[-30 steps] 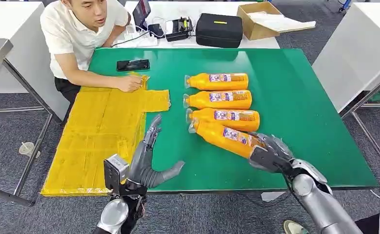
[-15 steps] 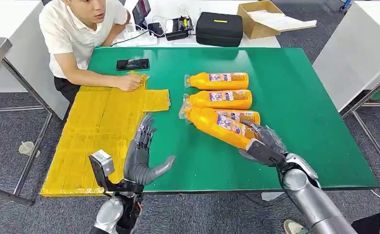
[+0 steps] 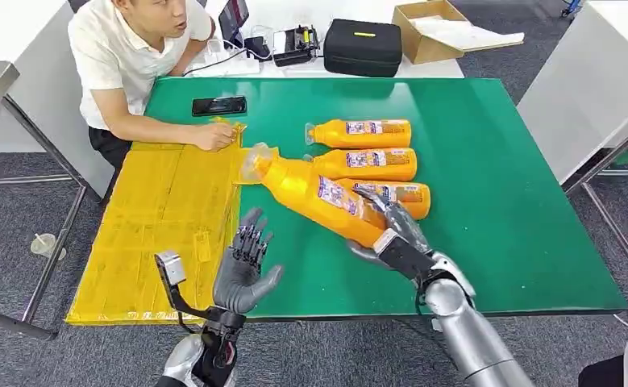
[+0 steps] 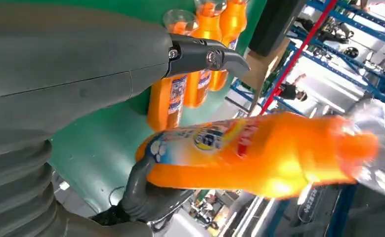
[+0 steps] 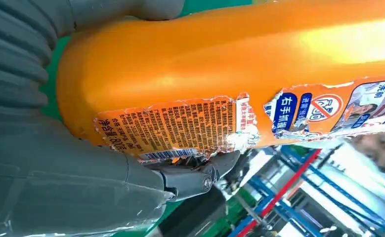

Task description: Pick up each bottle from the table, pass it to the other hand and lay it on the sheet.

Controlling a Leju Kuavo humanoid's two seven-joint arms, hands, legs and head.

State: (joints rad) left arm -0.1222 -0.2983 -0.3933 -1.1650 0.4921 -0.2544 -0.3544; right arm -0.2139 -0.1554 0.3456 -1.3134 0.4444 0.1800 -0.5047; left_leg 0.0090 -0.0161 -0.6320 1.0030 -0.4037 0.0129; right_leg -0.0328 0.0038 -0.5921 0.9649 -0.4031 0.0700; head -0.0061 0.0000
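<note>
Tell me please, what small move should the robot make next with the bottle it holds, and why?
Probably carry the held bottle a little further toward the left hand. The right hand grips it near its base, lifted off the green table, its cap end pointing toward the yellow sheet. The left hand waits open, apart from the bottle.

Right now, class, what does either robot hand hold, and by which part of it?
The right hand grips an orange bottle by its base end, cap pointing toward the yellow sheet. The left hand holds nothing.
</note>
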